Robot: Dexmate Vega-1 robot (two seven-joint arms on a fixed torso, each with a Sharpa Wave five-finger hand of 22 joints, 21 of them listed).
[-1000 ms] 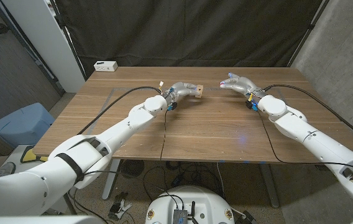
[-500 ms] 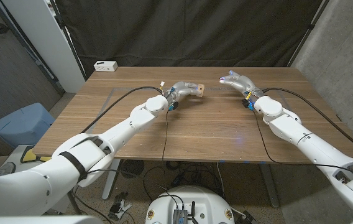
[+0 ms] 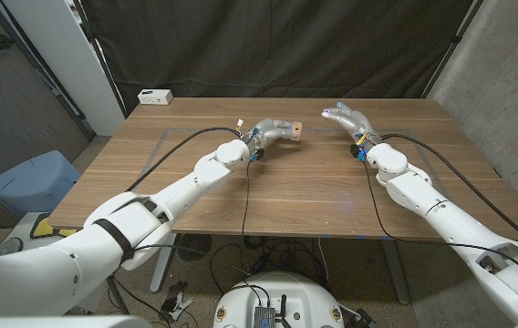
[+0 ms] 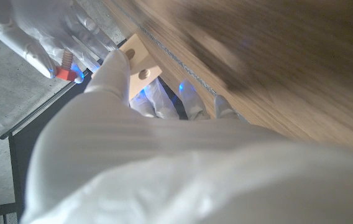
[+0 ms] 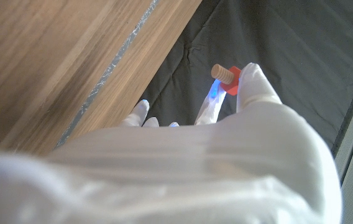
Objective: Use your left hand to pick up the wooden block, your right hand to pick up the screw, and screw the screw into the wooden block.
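My left hand point(image 3: 269, 130) holds the small wooden block point(image 3: 293, 132) above the far middle of the table; in the left wrist view the wooden block point(image 4: 138, 65) shows two holes on its pale face. My right hand point(image 3: 347, 118) is raised just to the right of it and pinches the screw point(image 5: 224, 76), which has a red head and a tan threaded shaft. The screw point(image 4: 67, 66) in the left wrist view hangs a short way off the block, apart from it. The two hands face each other with a small gap between them.
A white box point(image 3: 155, 96) sits at the table's far left corner. Black cables run along both arms across the wooden table point(image 3: 295, 191). A black curtain hangs behind the table, and a blue bin point(image 3: 31, 182) stands on the floor at the left.
My right hand has risen a little with the screw, keeping the gap to the block about the same. The left hand and block have stayed almost still.
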